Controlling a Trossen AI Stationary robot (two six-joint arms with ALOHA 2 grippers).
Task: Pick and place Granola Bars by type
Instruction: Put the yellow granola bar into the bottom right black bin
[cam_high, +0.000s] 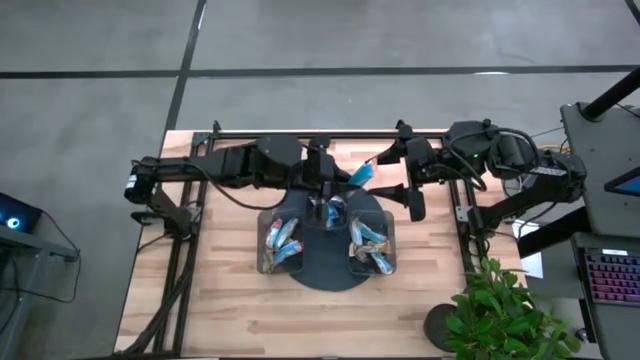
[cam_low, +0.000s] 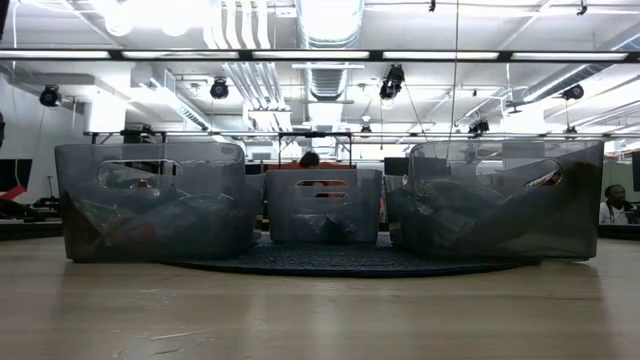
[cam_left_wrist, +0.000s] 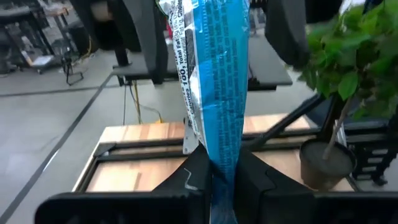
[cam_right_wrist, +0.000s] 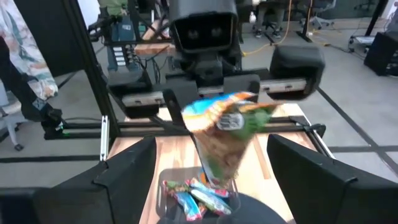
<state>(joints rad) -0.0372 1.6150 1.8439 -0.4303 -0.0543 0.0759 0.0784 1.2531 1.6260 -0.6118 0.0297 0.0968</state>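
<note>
Holding a light blue granola bar (cam_left_wrist: 214, 93) pinched upright, the left claw (cam_left_wrist: 214, 177) hangs above the dark round tray (cam_high: 330, 272) near the table's far edge.
Right claw (cam_right_wrist: 211, 162) spread wide, holding nothing, just beside it; other bars (cam_high: 283, 240) lie in the tray's clear bins (cam_high: 262, 262).

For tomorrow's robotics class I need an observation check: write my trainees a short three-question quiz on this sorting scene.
1. True or false: the left hand is clamped on a blue granola bar.
2. The right hand is: A) open, B) shut on a bar, C) out of view.
3. How many clear bins stand on the dark round tray?
Key: 1 true; 2 A; 3 three.
</note>
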